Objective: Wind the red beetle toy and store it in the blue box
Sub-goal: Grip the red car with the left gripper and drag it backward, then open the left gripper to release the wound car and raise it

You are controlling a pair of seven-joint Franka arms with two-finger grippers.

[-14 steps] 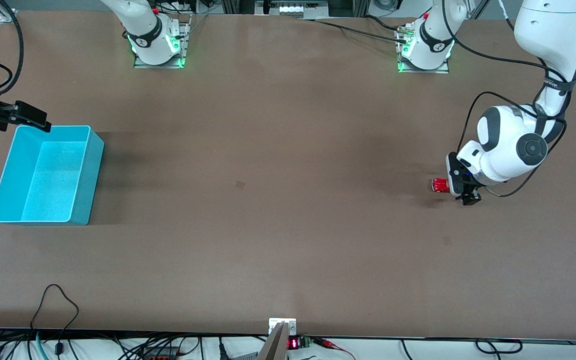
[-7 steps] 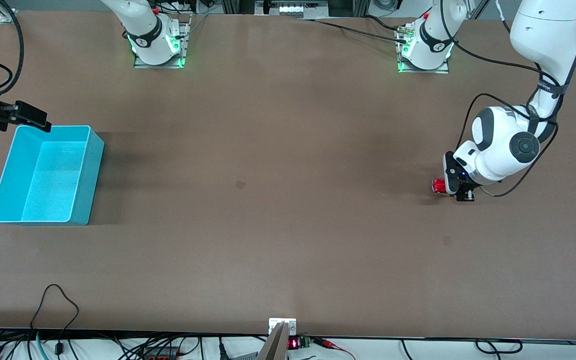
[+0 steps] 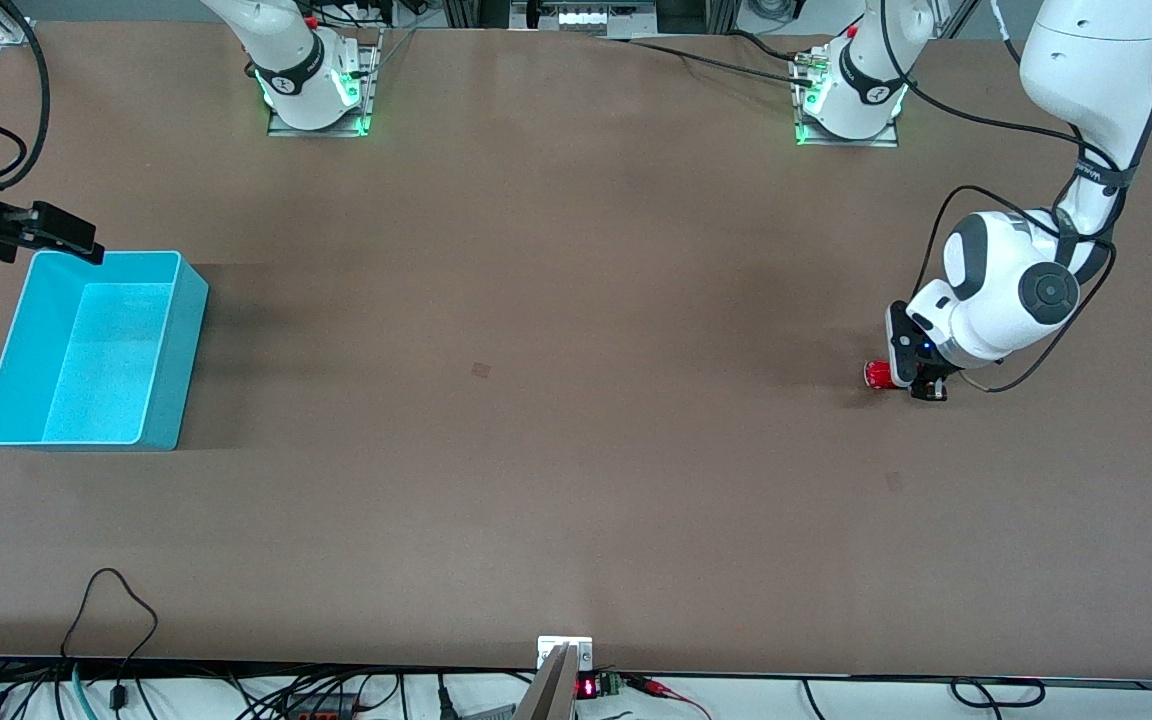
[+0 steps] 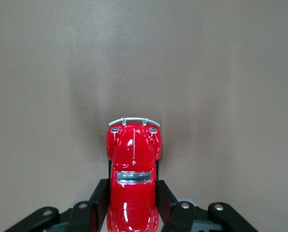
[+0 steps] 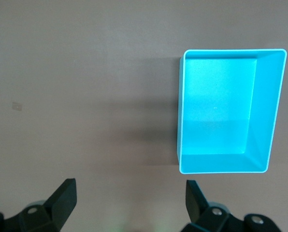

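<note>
The red beetle toy point(image 3: 876, 374) is at the left arm's end of the table, low at the table surface. My left gripper point(image 3: 898, 380) is shut on it. In the left wrist view the toy point(image 4: 133, 154) sits nose outward, and the black fingers point(image 4: 99, 195) press on both its sides. The blue box point(image 3: 181, 350) stands empty at the right arm's end of the table. My right gripper point(image 3: 46, 230) waits open and empty over the box's far corner. In the right wrist view the right gripper point(image 5: 129, 203) hangs above bare table beside the box point(image 5: 265, 111).
The brown table's wide middle point(image 3: 556, 400) lies between the toy and the box. The arm bases point(image 3: 316, 90) stand along the far edge. Cables point(image 3: 116, 610) and a small device point(image 3: 564, 655) lie at the near edge.
My left hand has shifted slightly toward the toy and settled around it. The toy has stayed in place. The right arm and the box have not moved.
</note>
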